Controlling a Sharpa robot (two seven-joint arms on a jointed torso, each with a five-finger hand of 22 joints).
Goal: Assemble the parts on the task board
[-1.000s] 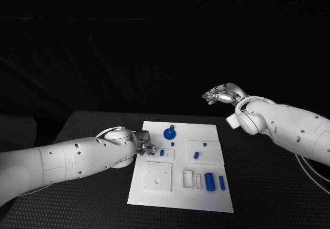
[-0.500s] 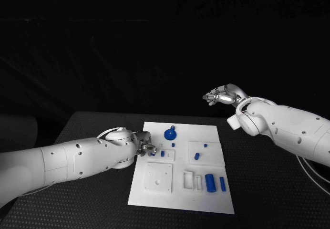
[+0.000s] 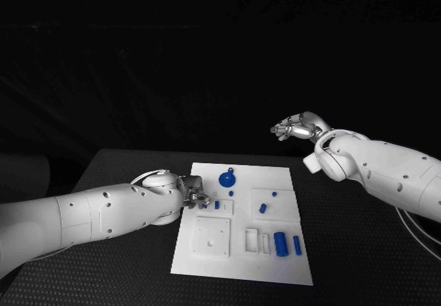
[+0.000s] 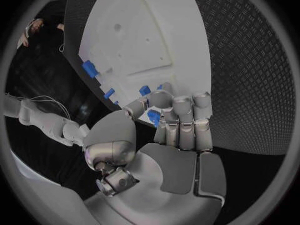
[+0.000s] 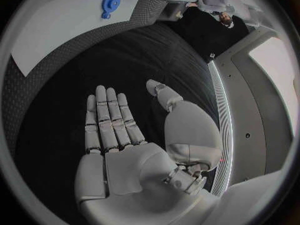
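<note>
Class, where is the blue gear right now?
In the head view the blue gear lies at the board's far end, between the two robot hands, touched by neither.

White task board (image 3: pixel 241 268) bearing blue parts (image 3: pixel 280 243), on a black table (image 3: pixel 137 274) patterned with small raised treads.

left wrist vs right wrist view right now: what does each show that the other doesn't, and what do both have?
Left wrist only: the left hand, fingers curled over a small blue part that it seems to hold at the board's edge, with more blue parts along that edge.

Right wrist only: the right hand, flat, fingers apart, holding nothing, out past the table's far edge; also the blue gear.

Both: the white task board.
</note>
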